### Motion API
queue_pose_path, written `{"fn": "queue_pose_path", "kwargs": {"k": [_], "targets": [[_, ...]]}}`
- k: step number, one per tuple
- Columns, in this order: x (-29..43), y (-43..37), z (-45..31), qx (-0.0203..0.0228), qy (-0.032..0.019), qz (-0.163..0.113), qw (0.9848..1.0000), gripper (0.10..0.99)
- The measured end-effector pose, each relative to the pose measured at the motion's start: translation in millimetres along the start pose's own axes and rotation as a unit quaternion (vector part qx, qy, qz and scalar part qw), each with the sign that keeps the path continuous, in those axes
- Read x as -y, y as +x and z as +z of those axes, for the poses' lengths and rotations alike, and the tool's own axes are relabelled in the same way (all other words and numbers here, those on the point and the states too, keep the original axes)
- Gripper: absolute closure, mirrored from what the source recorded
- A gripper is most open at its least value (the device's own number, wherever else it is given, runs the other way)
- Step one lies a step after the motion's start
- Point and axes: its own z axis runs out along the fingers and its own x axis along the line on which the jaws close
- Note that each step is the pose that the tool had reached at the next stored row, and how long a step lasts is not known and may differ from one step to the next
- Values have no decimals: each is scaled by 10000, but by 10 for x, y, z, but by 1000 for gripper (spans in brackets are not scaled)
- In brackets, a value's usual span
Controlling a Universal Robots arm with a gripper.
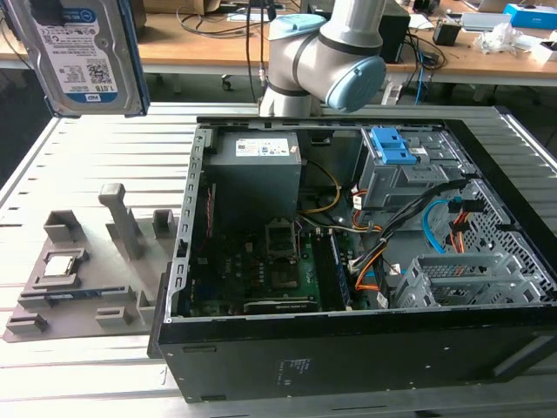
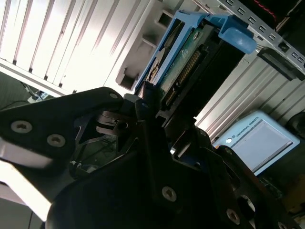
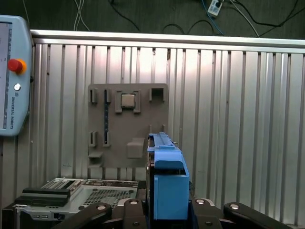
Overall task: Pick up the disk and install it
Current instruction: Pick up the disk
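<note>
- Hanging high at the exterior view's left, close to that camera, the disk [image 1: 83, 52] is clear of the table [image 1: 113, 148], label facing out; its blue bracket [image 3: 167, 183] stands edge-on in the first wrist view
- the gripper [image 2: 155, 119] is clamped on it, jaws pressed against its two sides
- likely stiff, fairly heavy, smooth and shock-sensitive; best held firmly by the framed sides, away from the connector edge
- the open computer case [image 1: 348, 261] lies to the right; a grey fixture tray [image 1: 87, 270] sits below

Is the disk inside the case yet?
Out. The hand grips the disk up in the air, to the exterior view's left of the open computer case.
</note>
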Motion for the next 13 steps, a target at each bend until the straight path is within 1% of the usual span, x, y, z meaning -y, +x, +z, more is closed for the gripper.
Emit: {"fn": "queue_pose_path", "kwargs": {"k": [2, 4, 7, 11, 13], "targets": [[89, 4, -1, 0, 0, 0, 10000, 722], [139, 6, -1, 0, 0, -1, 10000, 722], [254, 11, -2, 0, 0, 0, 10000, 722], [389, 17, -3, 0, 0, 0, 10000, 722], [429, 18, -3, 0, 0, 0, 10000, 722]]}}
